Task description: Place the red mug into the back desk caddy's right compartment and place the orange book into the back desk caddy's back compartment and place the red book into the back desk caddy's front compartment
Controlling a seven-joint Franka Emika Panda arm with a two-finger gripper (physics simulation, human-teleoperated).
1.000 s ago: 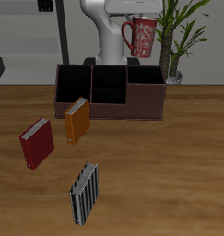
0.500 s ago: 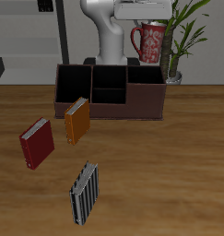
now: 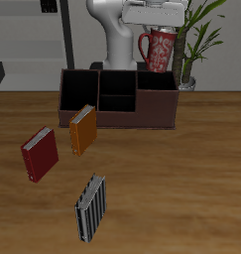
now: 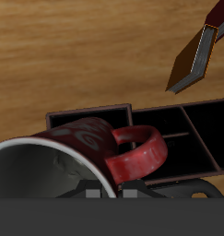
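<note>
The hand (image 3: pixel 159 30) pinches the red mug (image 3: pixel 159 48) above the back desk caddy (image 3: pixel 118 98).

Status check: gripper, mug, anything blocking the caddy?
Gripper shut on mug, held above caddy. Orange book and red book on table, not yet placed. Nothing blocking.

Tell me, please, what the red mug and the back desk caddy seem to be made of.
The red mug, held in the gripper, looks like glazed ceramic: glossy red outside with a pale pattern, a smooth pale inside and a thick handle. The back desk caddy looks like dark, matte painted wood or plastic: flat, plain, thin walls. The render leaves this open.
</note>
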